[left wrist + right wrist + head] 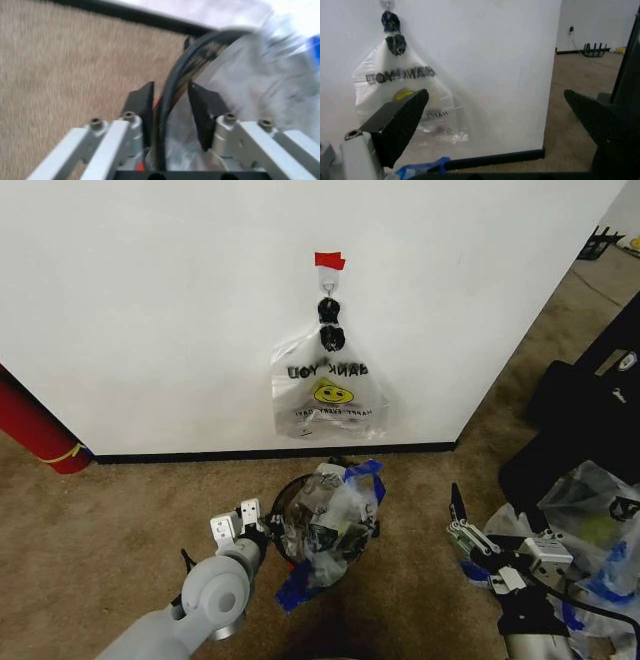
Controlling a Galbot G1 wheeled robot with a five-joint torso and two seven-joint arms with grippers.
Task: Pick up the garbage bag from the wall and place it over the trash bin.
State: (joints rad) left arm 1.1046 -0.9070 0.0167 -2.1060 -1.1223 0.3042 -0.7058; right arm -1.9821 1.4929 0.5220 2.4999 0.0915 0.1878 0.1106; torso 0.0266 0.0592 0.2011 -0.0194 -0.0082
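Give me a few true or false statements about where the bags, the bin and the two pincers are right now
1. The garbage bag with blue patches sits over the trash bin. True.
2. The smiley-face bag lies on the carpet. False: it hangs from the hook on the wall.
3. The left pincer straddles the bin's rim. True.
4. The right pincer is shut on a bag. False: it is open, holding nothing.
5. The red tape is below the hook. False: it is above.
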